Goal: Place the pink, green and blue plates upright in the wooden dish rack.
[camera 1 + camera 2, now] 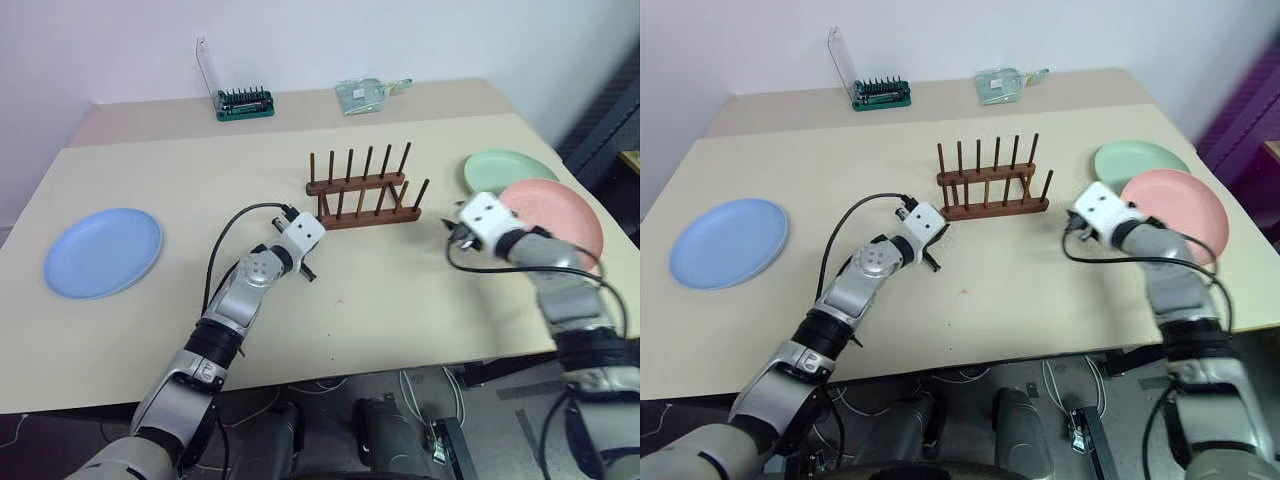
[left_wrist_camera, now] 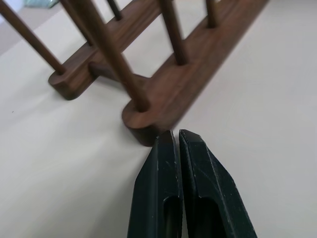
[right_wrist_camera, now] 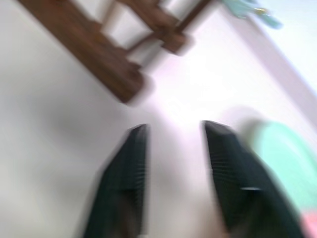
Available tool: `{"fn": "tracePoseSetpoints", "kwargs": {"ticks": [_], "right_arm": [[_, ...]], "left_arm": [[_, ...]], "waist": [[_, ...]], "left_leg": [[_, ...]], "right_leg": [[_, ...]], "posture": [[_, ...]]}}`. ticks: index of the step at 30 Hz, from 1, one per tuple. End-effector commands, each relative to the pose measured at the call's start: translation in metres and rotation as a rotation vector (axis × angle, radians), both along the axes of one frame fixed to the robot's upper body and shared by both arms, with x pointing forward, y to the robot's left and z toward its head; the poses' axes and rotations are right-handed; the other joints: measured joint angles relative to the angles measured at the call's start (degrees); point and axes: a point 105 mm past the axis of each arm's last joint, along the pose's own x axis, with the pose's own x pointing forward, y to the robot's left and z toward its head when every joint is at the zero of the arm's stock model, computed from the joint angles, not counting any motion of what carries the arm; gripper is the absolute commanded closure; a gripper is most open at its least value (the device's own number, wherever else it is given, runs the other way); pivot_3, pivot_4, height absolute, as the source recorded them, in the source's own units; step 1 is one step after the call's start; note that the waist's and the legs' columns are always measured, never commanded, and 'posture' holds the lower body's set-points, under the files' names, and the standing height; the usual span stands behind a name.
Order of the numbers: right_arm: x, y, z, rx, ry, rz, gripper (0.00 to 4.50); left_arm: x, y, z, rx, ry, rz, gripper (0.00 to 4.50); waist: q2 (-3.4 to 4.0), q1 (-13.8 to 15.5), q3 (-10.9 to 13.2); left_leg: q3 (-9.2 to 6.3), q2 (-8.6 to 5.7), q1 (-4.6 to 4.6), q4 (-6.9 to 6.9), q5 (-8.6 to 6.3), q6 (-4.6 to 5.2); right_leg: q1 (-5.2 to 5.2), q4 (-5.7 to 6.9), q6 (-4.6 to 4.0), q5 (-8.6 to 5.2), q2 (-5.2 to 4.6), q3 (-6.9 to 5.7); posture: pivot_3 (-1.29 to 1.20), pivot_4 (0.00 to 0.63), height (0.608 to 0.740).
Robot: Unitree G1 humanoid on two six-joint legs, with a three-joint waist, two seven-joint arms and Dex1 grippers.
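Observation:
The wooden dish rack [image 1: 365, 190] stands empty at mid-table, its pegs upright. The blue plate [image 1: 103, 252] lies flat at the far left. The green plate [image 1: 505, 170] lies flat at the right, and the pink plate [image 1: 560, 215] lies beside it, overlapping its near edge. My left gripper [image 2: 176, 141] is shut on nothing, its tips right at the left end of the rack's near rail [image 2: 163, 94]. My right gripper [image 3: 173, 129] is open and empty, hovering between the rack's right end [image 3: 89, 49] and the green plate [image 3: 287, 153].
A small green tray with a clear lid [image 1: 243, 103] and a clear plastic packet [image 1: 365, 93] sit at the back of the table. The table's front edge [image 1: 380, 365] runs beneath both arms.

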Motion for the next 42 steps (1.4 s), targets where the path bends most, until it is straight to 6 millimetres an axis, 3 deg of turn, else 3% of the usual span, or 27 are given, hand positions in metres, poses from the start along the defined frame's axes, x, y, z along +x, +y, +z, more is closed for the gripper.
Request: {"fn": "tracePoseSetpoints", "kwargs": {"ticks": [1, 3, 6, 11, 13, 19, 23, 28, 29, 32, 36, 39, 42], "right_arm": [[-0.021, -0.025, 0.019, 0.022, -0.048, -0.11, 0.65], [-0.033, -0.037, 0.009, -0.013, -0.029, -0.171, 0.65], [-0.044, -0.039, -0.012, -0.008, 0.032, -0.215, 0.65], [-0.037, -0.055, -0.038, -0.095, 0.036, -0.368, 0.65], [-0.035, -0.059, -0.039, -0.124, 0.019, -0.394, 1.43], [-0.034, -0.059, -0.037, -0.171, -0.025, -0.414, 4.46], [-0.038, -0.05, -0.026, -0.184, -0.106, -0.402, 4.46], [-0.04, -0.011, 0.014, -0.328, -0.336, -0.204, 4.46], [-0.036, 0.003, 0.032, -0.298, -0.4, -0.142, 4.46], [-0.023, 0.045, 0.086, 0.03, -0.496, 0.035, 4.46], [-0.014, 0.084, 0.143, 0.664, -0.348, 0.308, 4.46], [-0.02, 0.095, 0.172, 0.924, -0.219, 0.512, 4.46], [-0.021, 0.098, 0.182, 1.011, -0.099, 0.651, 4.46]], "left_arm": [[-0.048, -0.043, 0.028, -0.191, 0.05, -0.331, 4.39], [-0.066, -0.05, 0.036, -0.262, 0.096, -0.431, 4.39], [-0.073, -0.052, 0.034, -0.286, 0.156, -0.466, 4.39], [-0.078, -0.058, 0.042, -0.308, 0.134, -0.499, 4.39], [-0.077, -0.057, 0.044, -0.323, 0.137, -0.494, 4.39], [-0.079, -0.051, 0.042, -0.312, 0.13, -0.47, 4.39], [-0.082, -0.05, 0.041, -0.328, 0.132, -0.457, 4.39], [-0.077, -0.046, 0.044, -0.363, 0.127, -0.414, 4.39], [-0.074, -0.043, 0.045, -0.367, 0.118, -0.398, 4.39], [-0.061, -0.035, 0.053, -0.4, 0.09, -0.328, 4.39], [-0.048, -0.023, 0.061, -0.431, 0.055, -0.254, 4.39], [-0.045, -0.019, 0.063, -0.423, 0.037, -0.238, 4.39], [-0.044, -0.014, 0.067, -0.425, 0.018, -0.224, 4.39]], "waist": [[-0.02, 0.2, 0.02], [-0.02, 0.66, 0.02], [0.02, 1.22, 0.01], [0.05, 0.84, 0.01], [0.05, 1.17, 0.01], [0.05, 1.34, 0.01], [0.07, 1.34, 0.02], [0.08, 1.12, 0.03], [0.08, 1.07, 0.04], [0.09, 0.07, 0.14], [0.04, -0.02, 0.21], [0.05, 1.02, 0.2], [0.05, 1.57, 0.2]], "left_leg": [[0.01, -0.02, -0.07, 0.02, -0.02, 0.04], [0.0, -0.06, -0.37, 0.13, -0.04, 0.06], [0.04, -0.05, -0.46, 0.25, -0.04, 0.07], [0.16, 0.03, -0.36, 0.24, -0.03, 0.08], [0.18, -0.01, -0.36, 0.24, -0.03, 0.08], [0.17, -0.04, -0.4, 0.22, -0.02, 0.09], [0.16, -0.03, -0.41, 0.23, -0.02, 0.09], [0.17, -0.05, -0.41, 0.23, -0.03, 0.09], [0.19, -0.05, -0.4, 0.23, -0.03, 0.09], [0.2, -0.01, -0.38, 0.23, -0.02, 0.08], [0.09, 0.12, -0.34, 0.16, -0.02, 0.09], [-0.1, 0.0, -0.44, 0.15, -0.04, 0.11], [-0.09, -0.13, -0.63, 0.23, -0.11, 0.23]], "right_leg": [[-0.07, 0.0, 0.01, -0.01, -0.02, 0.01], [-0.31, -0.01, 0.01, 0.0, -0.08, 0.01], [-0.37, -0.01, 0.01, 0.0, -0.09, 0.04], [-0.34, 0.01, -0.15, -0.1, -0.04, 0.15], [-0.34, 0.0, -0.15, -0.1, -0.02, 0.15], [-0.35, -0.02, -0.09, -0.1, -0.03, 0.14], [-0.36, -0.01, -0.09, -0.1, -0.01, 0.13], [-0.36, -0.01, -0.06, -0.12, -0.02, 0.14], [-0.36, -0.01, -0.06, -0.12, -0.02, 0.15], [-0.36, 0.0, -0.06, -0.12, 0.03, 0.16], [-0.35, 0.02, 0.02, -0.03, 0.12, 0.08], [-0.35, -0.02, 0.0, -0.01, 0.05, -0.05], [-0.44, -0.12, 0.0, 0.0, -0.08, -0.05]], "posture": [[0.0, 0.15, 0.74], [0.0, 0.15, 0.74], [0.0, 0.15, 0.74], [0.0, 0.15, 0.74], [0.0, 0.15, 0.74], [0.0, 0.15, 0.74], [0.0, 0.15, 0.74], [0.0, 0.15, 0.74], [0.0, 0.15, 0.74], [0.0, 0.15, 0.74], [0.0, 0.15, 0.74], [0.0, 0.15, 0.74], [0.0, 0.15, 0.74]]}}
